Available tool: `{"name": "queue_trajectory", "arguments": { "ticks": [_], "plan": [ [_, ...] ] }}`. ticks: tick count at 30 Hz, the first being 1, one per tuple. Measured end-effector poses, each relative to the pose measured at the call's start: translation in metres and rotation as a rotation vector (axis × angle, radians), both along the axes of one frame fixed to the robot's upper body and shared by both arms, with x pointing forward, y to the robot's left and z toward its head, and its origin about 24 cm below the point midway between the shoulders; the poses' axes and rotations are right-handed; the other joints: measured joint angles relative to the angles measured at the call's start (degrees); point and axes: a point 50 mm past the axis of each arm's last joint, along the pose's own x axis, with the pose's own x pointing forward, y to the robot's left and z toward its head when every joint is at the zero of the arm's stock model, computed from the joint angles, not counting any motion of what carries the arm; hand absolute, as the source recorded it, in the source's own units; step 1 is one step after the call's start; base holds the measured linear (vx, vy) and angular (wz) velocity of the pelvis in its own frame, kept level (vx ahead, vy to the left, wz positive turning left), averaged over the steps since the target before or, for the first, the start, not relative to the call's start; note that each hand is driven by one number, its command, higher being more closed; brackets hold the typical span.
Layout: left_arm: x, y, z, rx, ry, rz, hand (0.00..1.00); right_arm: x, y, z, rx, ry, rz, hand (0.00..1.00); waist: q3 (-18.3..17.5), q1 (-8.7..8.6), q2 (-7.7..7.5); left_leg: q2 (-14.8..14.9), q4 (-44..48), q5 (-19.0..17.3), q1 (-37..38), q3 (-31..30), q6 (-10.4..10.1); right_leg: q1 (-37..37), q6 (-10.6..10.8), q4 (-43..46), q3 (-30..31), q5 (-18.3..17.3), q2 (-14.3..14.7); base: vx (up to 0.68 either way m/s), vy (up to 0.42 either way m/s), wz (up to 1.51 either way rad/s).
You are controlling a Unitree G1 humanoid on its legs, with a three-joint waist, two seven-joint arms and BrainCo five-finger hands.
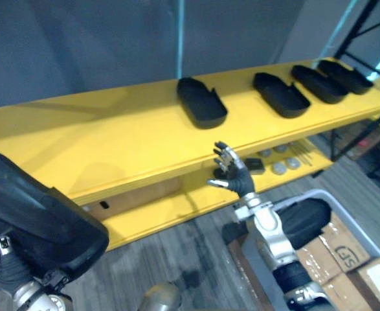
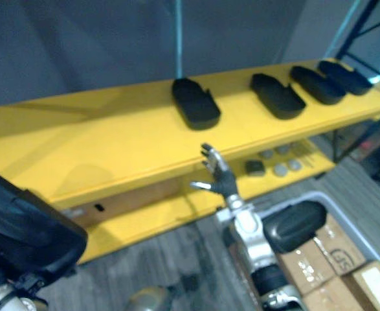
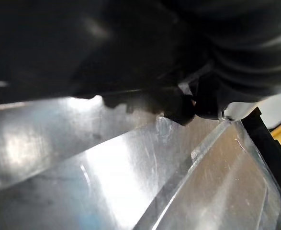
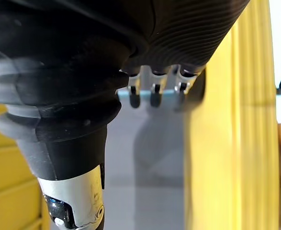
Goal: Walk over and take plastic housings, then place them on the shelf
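Four plastic housings [image 1: 202,102] lie in a row on the shelf [image 1: 99,133] top, toward its right.

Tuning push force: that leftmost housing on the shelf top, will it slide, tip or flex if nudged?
The housing looks like a shallow open shell lying flat on the shelf, so it would likely slide rather than tip or roll. Thin walls suggest it's light for its size and may flex at the rim.

warehouse-like workshop, long yellow shelf [image 1: 112,136] lined with black plastic housings [image 1: 201,102], cardboard boxes [image 1: 342,249] alongside, grey plank floor [image 1: 196,246]
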Motion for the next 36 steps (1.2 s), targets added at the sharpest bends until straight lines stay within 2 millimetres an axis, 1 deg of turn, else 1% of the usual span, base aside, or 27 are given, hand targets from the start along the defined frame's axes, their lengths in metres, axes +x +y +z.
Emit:
{"name": "queue_trajectory", "arguments": {
  "ticks": [1, 3, 5, 6, 7, 8, 9, 10, 11, 12, 13, 14, 15, 17, 20, 21, 22, 23, 25, 27, 29, 31, 34, 35, 36],
  "plan": [
    [0.003, -0.004, 0.002, 0.009, -0.018, -0.03, 1.0, 0.0, -0.001, -0.001, -0.004, -0.001, -0.007, 0.0, 0.9, -0.08, 0.2, 0.0, 0.7, 0.0, 0.3, 2.9, 0.0, 0.8, 0.0, 0.2, 1.6, 0.0, -0.2, -0.02, 0.073, 0.17],
    [0.005, -0.008, 0.004, 0.013, -0.035, -0.052, 1.0, -0.001, -0.002, 0.001, -0.005, -0.022, -0.01, 0.0, 0.9, -0.26, 0.15, 0.2, 1.2, 0.0, 0.2, 4.8, 0.0, 0.5, -0.1, 0.1, 4.0, -0.1, -0.3, -0.05, 0.051, -0.14],
    [0.011, -0.013, 0.007, 0.023, -0.053, -0.084, 1.0, -0.003, -0.004, 0.001, -0.001, -0.028, -0.019, 0.0, 1.1, -1.41, 0.45, 0.3, 1.6, -0.3, 0.1, 5.6, 0.4, 0.4, -0.6, -0.1, 5.7, -0.3, 0.0, -0.08, 0.001, -0.17],
    [0.017, -0.017, 0.011, 0.036, -0.077, -0.124, 1.0, -0.007, -0.009, -0.001, 0.005, -0.024, -0.036, 0.0, 1.5, -2.39, 1.06, 0.4, 1.6, -1.1, -0.1, 5.7, 1.3, 0.4, -1.1, 0.0, 7.8, -0.8, 0.5, -0.17, -0.008, 0.07],
    [0.027, -0.022, 0.016, 0.052, -0.101, -0.187, 1.0, -0.015, -0.017, -0.005, 0.016, -0.013, -0.071, 0.0, 1.8, -3.37, 1.26, 0.4, 1.5, -1.6, -0.1, 5.5, 2.0, 0.3, -2.6, 0.2, 11.3, -2.2, 1.1, -0.17, -0.007, 0.17],
    [0.032, -0.024, 0.019, 0.065, -0.11, -0.221, 1.0, -0.02, -0.021, -0.007, 0.021, -0.008, -0.087, 0.0, 1.8, -3.98, 1.32, 0.3, 1.4, -1.6, -0.1, 5.4, 2.1, 0.0, -2.8, 0.6, 12.9, -2.9, 1.2, -0.13, -0.011, 0.28],
    [0.041, -0.029, 0.026, 0.093, -0.135, -0.289, 1.0, -0.029, -0.03, -0.01, 0.028, -0.003, -0.12, 0.0, 1.7, -5.13, 1.09, 0.1, 1.4, -1.4, -0.4, 5.3, 2.3, -0.7, -2.5, 1.8, 15.0, -4.4, 1.3, -0.06, -0.028, 0.26],
    [0.044, -0.032, 0.03, 0.109, -0.15, -0.318, 1.0, -0.033, -0.034, -0.011, 0.031, -0.003, -0.135, 0.0, 1.7, -5.59, 1.01, 0.0, 1.5, -1.3, -0.7, 5.2, 2.3, -1.0, -2.4, 2.1, 15.9, -5.1, 1.5, -0.07, -0.033, 0.27],
    [0.051, -0.038, 0.04, 0.142, -0.189, -0.374, 1.0, -0.041, -0.043, -0.011, 0.036, -0.015, -0.165, 0.0, 1.7, -6.68, 0.89, -0.3, 1.9, -1.1, -1.2, 5.0, 2.1, -1.7, -2.6, 3.0, 16.8, -5.5, 1.8, -0.06, -0.033, 0.15],
    [0.056, -0.043, 0.05, 0.178, -0.23, -0.414, 1.0, -0.045, -0.051, -0.011, 0.034, -0.027, -0.19, 0.0, 2.1, -7.33, 0.6, -0.2, 2.1, -0.5, -1.2, 4.9, 1.8, -1.8, -2.5, 3.4, 16.8, -5.6, 2.0, -0.04, -0.021, 0.1],
    [0.058, -0.045, 0.055, 0.197, -0.244, -0.432, 1.0, -0.046, -0.054, -0.011, 0.031, -0.028, -0.198, 0.0, 2.2, -7.7, 0.65, -0.2, 2.2, -0.2, -1.3, 4.8, 1.7, -2.0, -2.4, 3.8, 16.8, -5.5, 2.0, -0.03, -0.018, 0.1],
    [0.062, -0.05, 0.062, 0.234, -0.268, -0.458, 1.0, -0.047, -0.06, -0.01, 0.022, -0.043, -0.208, 0.0, 2.4, -8.74, 0.92, -0.2, 3.0, 0.0, -1.9, 4.9, 1.6, -2.6, -2.3, 4.7, 17.3, -5.4, 2.0, -0.03, -0.005, 0.09],
    [0.064, -0.054, 0.068, 0.249, -0.294, -0.484, 1.0, -0.046, -0.064, -0.007, 0.014, -0.059, -0.215, 0.0, 3.2, -8.81, 1.4, 0.2, 3.6, 0.0, -1.9, 5.7, 1.5, -2.9, -2.4, 5.5, 18.9, -5.5, 2.1, -0.03, 0.001, 0.03],
    [0.064, -0.057, 0.074, 0.265, -0.322, -0.495, 1.0, -0.045, -0.063, -0.005, 0.014, -0.07, -0.205, 0.0, 3.5, -8.61, 1.59, 0.8, 4.0, 0.0, -1.9, 7.4, 1.5, -4.4, -2.5, 7.0, 21.7, -6.0, 2.2, -0.04, 0.013, -0.23],
    [0.06, -0.057, 0.076, 0.271, -0.329, -0.487, 1.0, -0.042, -0.059, 0.003, 0.019, -0.107, -0.186, 0.0, 6.0, -8.41, 2.26, 1.9, 4.1, 0.0, -2.1, 9.1, 1.4, -6.3, -2.8, 8.8, 23.9, -6.5, 2.5, -0.09, 0.006, -0.31],
    [0.06, -0.057, 0.076, 0.265, -0.33, -0.476, 1.0, -0.042, -0.056, 0.006, 0.024, -0.12, -0.175, 0.0, 7.0, -8.5, 2.29, 2.1, 4.1, -0.1, -2.7, 9.8, 1.4, -7.6, -2.8, 9.9, 24.9, -7.0, 2.6, -0.18, 0.011, -0.35],
    [0.06, -0.057, 0.076, 0.267, -0.329, -0.46, 1.0, -0.042, -0.054, 0.006, 0.03, -0.119, -0.17, 0.0, 7.7, -8.48, 2.01, 2.4, 4.1, -0.1, -3.2, 10.6, 1.3, -9.0, -3.0, 10.9, 25.7, -7.5, 2.5, -0.15, 0.014, -0.29],
    [0.06, -0.057, 0.076, 0.278, -0.323, -0.448, 1.0, -0.043, -0.052, 0.005, 0.035, -0.116, -0.168, 0.0, 8.0, -8.52, 1.79, 2.4, 4.1, -0.1, -3.8, 10.8, 1.3, -9.7, -2.6, 11.6, 26.3, -8.0, 2.5, -0.14, 0.011, -0.19],
    [0.06, -0.057, 0.075, 0.281, -0.321, -0.434, 1.0, -0.044, -0.05, 0.005, 0.041, -0.115, -0.163, 0.0, 8.5, -8.88, 1.24, 2.3, 4.2, -0.2, -3.9, 11.3, 1.4, -10.6, -2.5, 13.3, 26.6, -8.6, 2.0, -0.09, 0.007, -0.07],
    [0.059, -0.057, 0.075, 0.275, -0.322, -0.427, 1.0, -0.045, -0.048, 0.006, 0.044, -0.126, -0.153, 0.0, 8.6, -9.14, 1.22, 2.1, 4.6, -0.1, -4.1, 11.4, 1.3, -10.9, -2.5, 14.5, 26.6, -9.0, 1.6, -0.03, 0.008, 0.01],
    [0.059, -0.057, 0.075, 0.28, -0.318, -0.406, 1.0, -0.045, -0.046, 0.01, 0.052, -0.145, -0.144, 0.0, 8.6, -9.41, 1.24, 1.5, 5.8, -0.6, -4.6, 11.4, 1.4, -11.5, -2.2, 16.2, 26.6, -10.0, 0.9, -0.02, 0.009, 0.1],
    [0.058, -0.057, 0.074, 0.294, -0.308, -0.389, 1.0, -0.046, -0.046, 0.01, 0.067, -0.145, -0.131, 0.0, 8.6, -9.59, 1.28, 0.7, 7.6, -1.6, -5.3, 11.2, 1.6, -11.9, -1.8, 18.0, 26.3, -11.3, 0.0, 0.0, 0.021, 0.15],
    [0.056, -0.056, 0.073, 0.295, -0.299, -0.375, 1.0, -0.046, -0.046, 0.01, 0.084, -0.143, -0.128, 0.0, 8.4, -9.79, 1.27, 0.0, 9.2, -3.0, -5.8, 11.1, 2.1, -11.4, -1.2, 18.9, 25.3, -12.4, -1.0, 0.04, 0.031, 0.18],
    [0.055, -0.054, 0.074, 0.322, -0.289, -0.355, 1.0, -0.046, -0.047, 0.01, 0.091, -0.142, -0.134, 0.0, 8.3, -9.86, 1.16, -0.4, 9.9, -3.6, -6.0, 10.9, 2.3, -10.6, -0.9, 18.8, 24.4, -12.8, -1.3, 0.09, 0.049, 0.37],
    [0.054, -0.051, 0.075, 0.347, -0.277, -0.335, 1.0, -0.046, -0.047, 0.009, 0.095, -0.14, -0.138, 0.0, 7.7, -9.78, 0.6, -0.7, 10.1, -4.1, -6.1, 11.1, 2.5, -9.9, -0.5, 18.5, 23.5, -13.2, -2.0, 0.11, 0.041, 0.39]
  ]
}}
